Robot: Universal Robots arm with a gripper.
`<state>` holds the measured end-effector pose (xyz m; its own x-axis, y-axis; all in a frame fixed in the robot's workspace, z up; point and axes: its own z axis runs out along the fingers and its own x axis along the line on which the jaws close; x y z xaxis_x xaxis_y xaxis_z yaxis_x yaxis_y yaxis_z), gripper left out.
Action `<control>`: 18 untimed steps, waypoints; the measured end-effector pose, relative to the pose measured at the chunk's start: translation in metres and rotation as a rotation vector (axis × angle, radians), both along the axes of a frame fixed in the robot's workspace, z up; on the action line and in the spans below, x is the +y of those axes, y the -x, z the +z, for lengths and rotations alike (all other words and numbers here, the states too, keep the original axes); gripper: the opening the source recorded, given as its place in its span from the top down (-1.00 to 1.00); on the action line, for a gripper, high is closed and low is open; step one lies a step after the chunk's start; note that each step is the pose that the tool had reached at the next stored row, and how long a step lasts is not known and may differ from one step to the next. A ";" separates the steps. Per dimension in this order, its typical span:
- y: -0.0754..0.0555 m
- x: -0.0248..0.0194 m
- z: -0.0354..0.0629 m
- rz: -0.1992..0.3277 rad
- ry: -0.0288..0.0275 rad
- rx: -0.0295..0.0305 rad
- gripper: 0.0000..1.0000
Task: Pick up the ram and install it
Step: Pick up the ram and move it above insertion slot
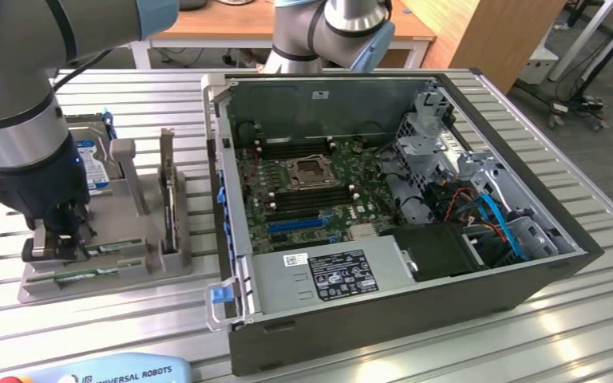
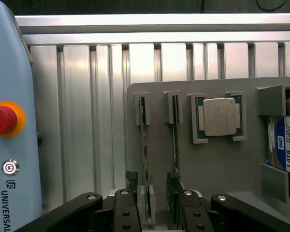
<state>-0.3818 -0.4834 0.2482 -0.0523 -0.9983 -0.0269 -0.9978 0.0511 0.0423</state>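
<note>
Two green ram sticks stand on edge in slots of a grey fixture (image 2: pixel 212 164). My gripper (image 2: pixel 152 193) is low over the fixture's near end, open, with its fingers (image 2: pixel 173 186) on either side of one ram stick (image 2: pixel 143 145). The second stick (image 2: pixel 174 140) runs under one finger. In the exterior view the gripper (image 1: pixel 57 243) is down at the fixture on the exterior view's left, beside the ram sticks (image 1: pixel 102 249). The open computer case (image 1: pixel 392 199) lies to the exterior view's right, with its memory slots (image 1: pixel 285 148) beside the processor socket.
A square silver processor (image 2: pixel 219 117) and a blue-labelled hard drive (image 2: pixel 285 145) also sit in the fixture. A teach pendant (image 2: pixel 9 135) with a red stop button lies on the slatted aluminium table (image 2: pixel 87 121). The case wall (image 1: pixel 221 199) stands between fixture and motherboard.
</note>
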 end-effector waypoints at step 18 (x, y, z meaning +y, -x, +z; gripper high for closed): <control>0.000 -0.0008 -0.0103 0.000 -0.0001 -0.0002 0.25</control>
